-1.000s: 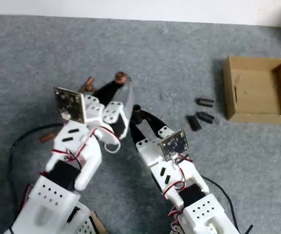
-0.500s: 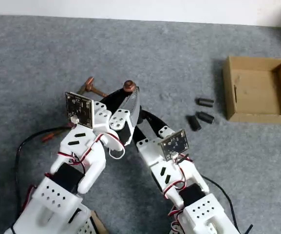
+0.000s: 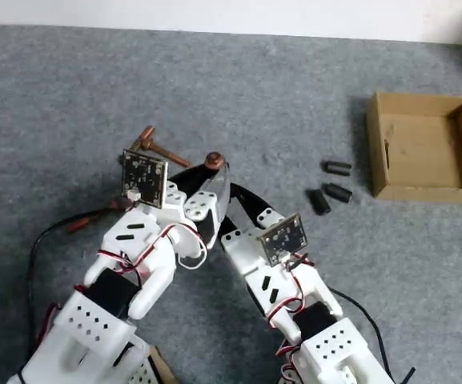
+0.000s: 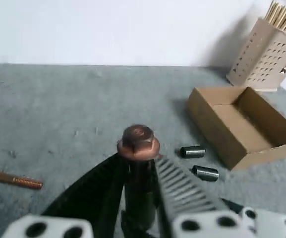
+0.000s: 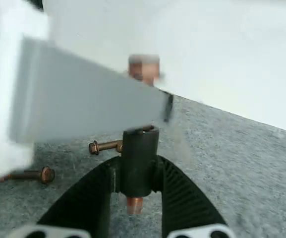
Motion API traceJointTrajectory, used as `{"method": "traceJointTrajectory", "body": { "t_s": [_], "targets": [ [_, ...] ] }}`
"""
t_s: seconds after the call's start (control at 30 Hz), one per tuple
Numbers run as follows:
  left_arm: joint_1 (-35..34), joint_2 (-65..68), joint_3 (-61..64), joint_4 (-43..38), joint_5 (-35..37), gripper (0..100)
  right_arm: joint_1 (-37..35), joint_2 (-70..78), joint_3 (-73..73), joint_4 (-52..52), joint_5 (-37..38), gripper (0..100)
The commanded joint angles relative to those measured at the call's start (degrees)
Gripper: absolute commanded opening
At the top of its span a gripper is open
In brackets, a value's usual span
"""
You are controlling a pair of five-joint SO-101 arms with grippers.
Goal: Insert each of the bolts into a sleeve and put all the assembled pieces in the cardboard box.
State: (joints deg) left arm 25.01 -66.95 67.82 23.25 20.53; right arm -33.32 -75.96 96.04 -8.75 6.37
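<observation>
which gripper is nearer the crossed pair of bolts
Left. The left gripper, holding a bolt, is close beside the crossed bolts; the right gripper sits farther, toward the robot.

The tabletop (image 3: 295,88) under me is grey cloth, felt-like, matt and fuzzy. The bolt (image 4: 138,141) in my left claw (image 4: 140,162) is copper-coloured metal with a dull sheen and a smooth head; the loose bolts (image 3: 157,146) look the same. The sleeve (image 5: 139,148) in my right claw (image 5: 138,167) is dark, smooth and faintly glossy, as are the loose sleeves (image 3: 336,168). Both claws are matt plastic, partly ribbed, black except for one left finger that looks light grey; my arms (image 3: 134,256) are smooth white plastic. The box (image 4: 207,116) is plain brown cardboard, matt.
</observation>
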Motion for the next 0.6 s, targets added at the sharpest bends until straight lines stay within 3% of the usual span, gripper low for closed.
{"method": "traceJointTrajectory", "body": {
  "t_s": [0.0, 0.1, 0.27, 0.47, 0.57],
  "targets": [
    [0.4, -1.1, 0.7, -0.1, 2.5, 29, -0.1, -1.3, 7.8, -0.2, 0.5, 0.5],
    [0.3, -1.1, 0.7, 0.2, 6.1, 35, 0.6, -1.1, 7.6, -0.1, 0.5, 0.5],
    [0.2, -1.1, -2.2, 4.5, 6.3, 28, 2.6, -1.0, 7.6, 0.4, 0.5, 0.5],
    [-4.3, -1.1, -3.6, 6.2, 6.3, 24, 5.2, -0.9, -0.1, 16.0, 0.1, 0.5],
    [-7.3, -1.1, -3.3, 6.2, 6.3, 24, 7.3, -0.9, -3.0, 18.7, 0.1, 0.5]
  ]
}}
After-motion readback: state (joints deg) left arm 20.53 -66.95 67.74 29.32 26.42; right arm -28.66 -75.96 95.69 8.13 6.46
